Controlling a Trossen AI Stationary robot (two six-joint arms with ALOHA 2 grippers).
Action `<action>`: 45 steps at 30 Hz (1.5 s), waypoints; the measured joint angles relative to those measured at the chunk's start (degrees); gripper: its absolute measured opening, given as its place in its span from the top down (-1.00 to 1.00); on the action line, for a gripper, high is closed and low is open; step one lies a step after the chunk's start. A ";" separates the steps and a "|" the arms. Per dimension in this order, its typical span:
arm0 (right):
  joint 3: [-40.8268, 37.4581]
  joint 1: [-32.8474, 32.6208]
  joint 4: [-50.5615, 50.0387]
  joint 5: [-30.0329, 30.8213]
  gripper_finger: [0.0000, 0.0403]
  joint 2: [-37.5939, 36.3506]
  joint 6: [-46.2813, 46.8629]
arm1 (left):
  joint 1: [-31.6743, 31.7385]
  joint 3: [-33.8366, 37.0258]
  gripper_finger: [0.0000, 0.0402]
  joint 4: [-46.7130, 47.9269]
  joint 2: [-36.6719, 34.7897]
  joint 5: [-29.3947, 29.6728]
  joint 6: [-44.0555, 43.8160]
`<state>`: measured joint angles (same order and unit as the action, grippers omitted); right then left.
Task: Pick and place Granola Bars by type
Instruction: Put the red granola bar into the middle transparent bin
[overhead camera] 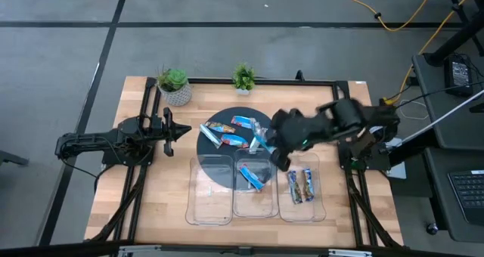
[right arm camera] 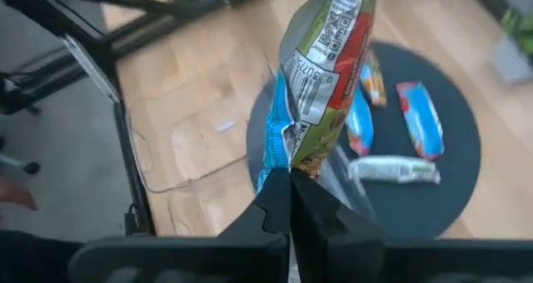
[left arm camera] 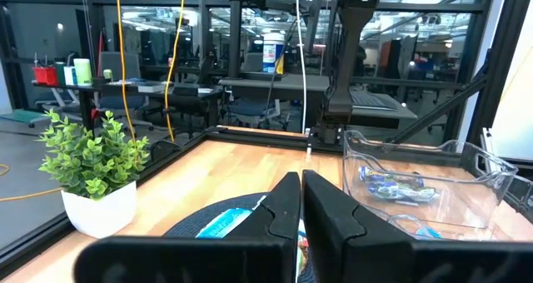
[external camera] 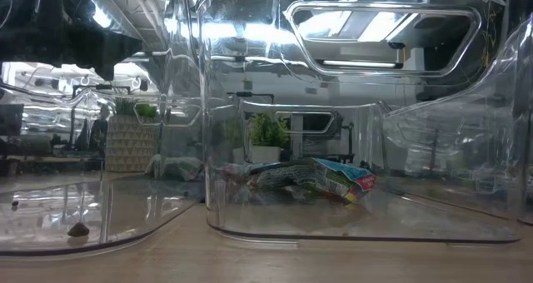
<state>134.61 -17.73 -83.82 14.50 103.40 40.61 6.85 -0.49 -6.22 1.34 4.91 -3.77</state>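
My right gripper (right arm camera: 290, 180) is shut on a granola bar (right arm camera: 321, 75) in a green, red and blue wrapper, held above the dark round mat (overhead camera: 215, 155) near its right side. Several more granola bars lie flat on the mat: a blue one (right arm camera: 420, 116), a silvery one (right arm camera: 393, 170) and others (overhead camera: 219, 128). One blue bar (overhead camera: 252, 178) lies in the middle clear tray (overhead camera: 253, 204), and two bars (overhead camera: 300, 185) lie in the right tray (overhead camera: 318, 208). My left gripper (left arm camera: 300, 187) waits shut at the table's left side, pointing level toward the mat. My right gripper pinches the bar's crimped wrapper end (right arm camera: 290, 160) between its two fingertips. The fingers slant down from the table's right side. The bar sticks out lengthwise beyond the fingertips, lifted clear of the mat and the trays.
The left clear tray (overhead camera: 209, 189) stands beside the other two along the near side. Two small potted plants (overhead camera: 175, 85) (overhead camera: 243, 78) stand at the far edge. A black frame (overhead camera: 227, 82) runs around the wooden tabletop.
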 joint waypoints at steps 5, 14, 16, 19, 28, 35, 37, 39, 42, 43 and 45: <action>-0.10 -1.42 -6.67 -0.23 0.98 5.94 5.58 | 0.01 0.01 0.95 0.01 -0.01 0.00 0.00; -11.30 -0.68 -4.42 -2.19 0.97 7.60 7.83 | 0.01 0.02 0.96 0.02 -0.02 -0.01 -0.01; -14.02 -0.22 -2.59 -2.68 0.97 7.54 9.06 | 0.00 0.01 0.96 0.02 -0.02 -0.01 -0.01; -17.89 0.08 3.87 -3.28 0.97 7.42 9.08 | 0.01 0.02 0.95 0.02 -0.02 -0.01 -0.01; -23.86 2.86 9.28 -4.34 0.97 7.40 6.04 | 0.00 0.01 0.96 0.02 -0.02 0.00 -0.01; -29.84 4.47 15.71 -7.57 0.97 7.39 2.35 | 0.02 0.01 0.94 0.02 -0.02 -0.01 0.00; -32.30 4.58 17.27 -8.93 0.97 7.41 2.46 | 0.00 0.00 0.94 0.02 -0.02 -0.02 -0.02; -34.76 4.50 19.25 -9.78 0.97 7.40 2.68 | 0.00 0.02 0.94 0.02 -0.02 -0.02 0.00; -38.97 4.01 21.98 -11.69 0.97 7.38 3.56 | 0.01 0.01 0.95 0.02 -0.02 -0.01 -0.02; -40.28 3.79 22.70 -12.39 0.97 7.40 4.05 | 0.01 0.00 0.96 0.02 -0.02 -0.02 -0.02; -42.46 3.17 25.01 -13.56 0.97 7.40 4.38 | 0.00 0.00 0.96 0.00 -0.02 -0.02 0.00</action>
<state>92.15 -14.56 -58.81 0.94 110.80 44.99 6.85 -0.49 -6.22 1.32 4.89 -3.77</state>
